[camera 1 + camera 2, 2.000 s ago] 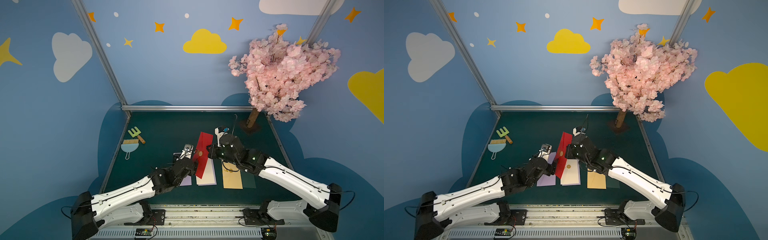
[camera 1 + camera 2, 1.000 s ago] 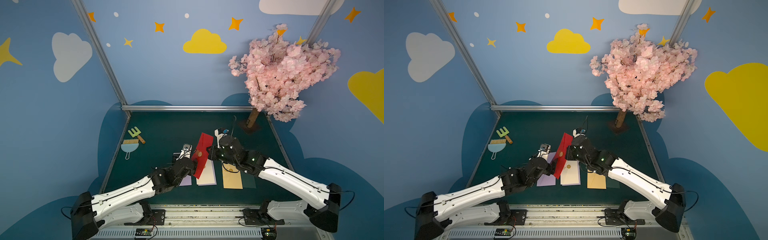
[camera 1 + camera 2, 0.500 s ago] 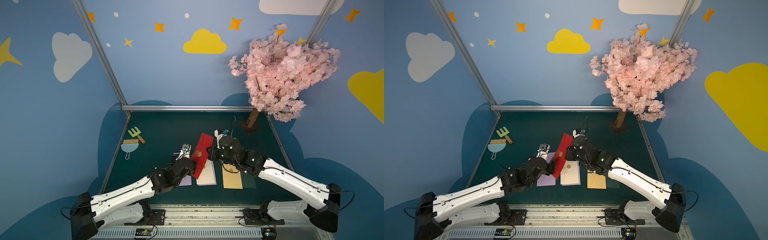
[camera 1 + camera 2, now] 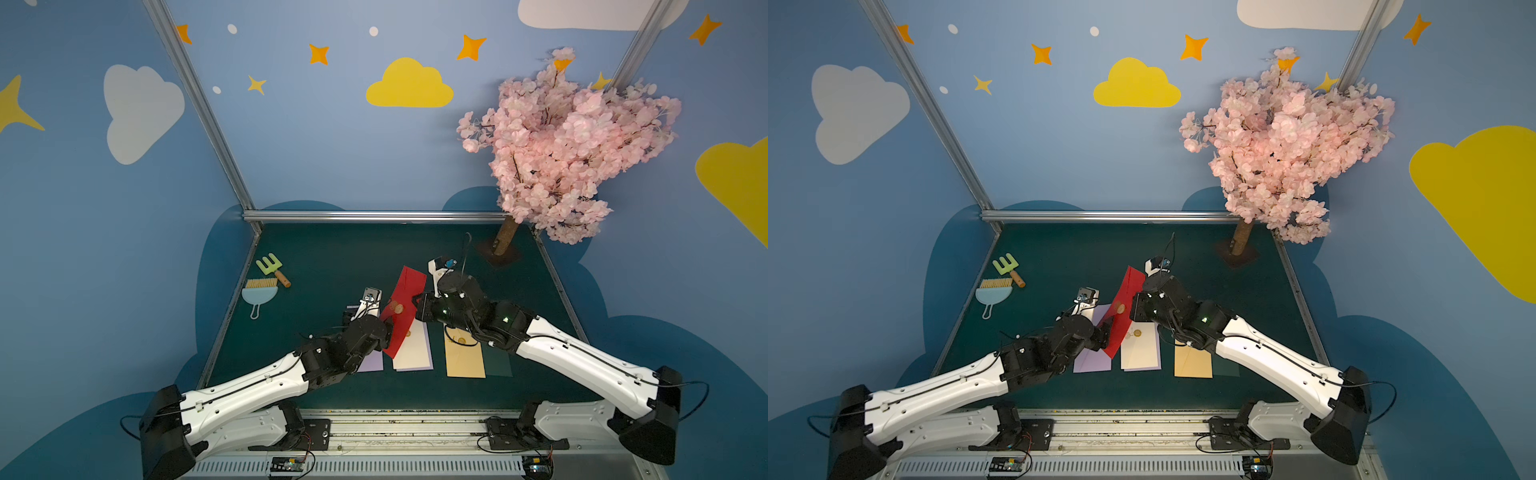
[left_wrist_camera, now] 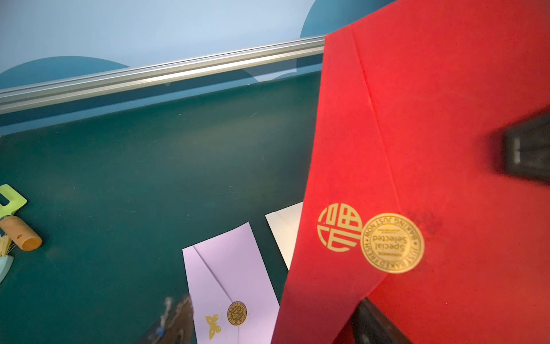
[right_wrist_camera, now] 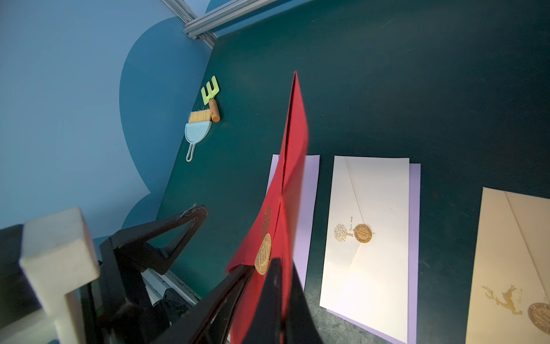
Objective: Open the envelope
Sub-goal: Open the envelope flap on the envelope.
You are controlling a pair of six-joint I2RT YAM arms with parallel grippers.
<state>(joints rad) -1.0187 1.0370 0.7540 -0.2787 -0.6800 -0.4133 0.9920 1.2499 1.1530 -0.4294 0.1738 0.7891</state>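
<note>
Right wrist view: the right gripper (image 6: 268, 269) has its 2 black fingers pressed together on the red envelope (image 6: 294, 143), pinching it right next to the gold sticker (image 6: 263, 256).
Other arm: the left gripper (image 4: 385, 328) has its jaws spread wide at the lower left edge of the red envelope. In the left wrist view 1 finger (image 5: 178, 323) is blurred over the table and the other lies against the red paper; whether it touches cannot be told.
Red envelope: lifted off the table between the 2 arms and tilted, above the flat envelopes in both top views.
Flap: folded down, with the round gold sticker over its tip, beside a gold printed sign (image 5: 339, 227).
Under it: a purple envelope (image 5: 229, 274) with a gold butterfly, and a cream envelope (image 6: 369, 226) lying on a second purple envelope (image 6: 415, 238).
Further right: a tan envelope (image 4: 464, 358) lies flat, with a dark green envelope (image 4: 497, 365) just beside it.
Table (image 4: 332, 257): dark green mat.
Left side of table: a green toy rake (image 4: 271, 266) sits just beside a blue dustpan (image 4: 259, 293) with a brush, well apart from the envelopes.
Back right corner: a pink blossom tree (image 4: 569, 141).
</note>
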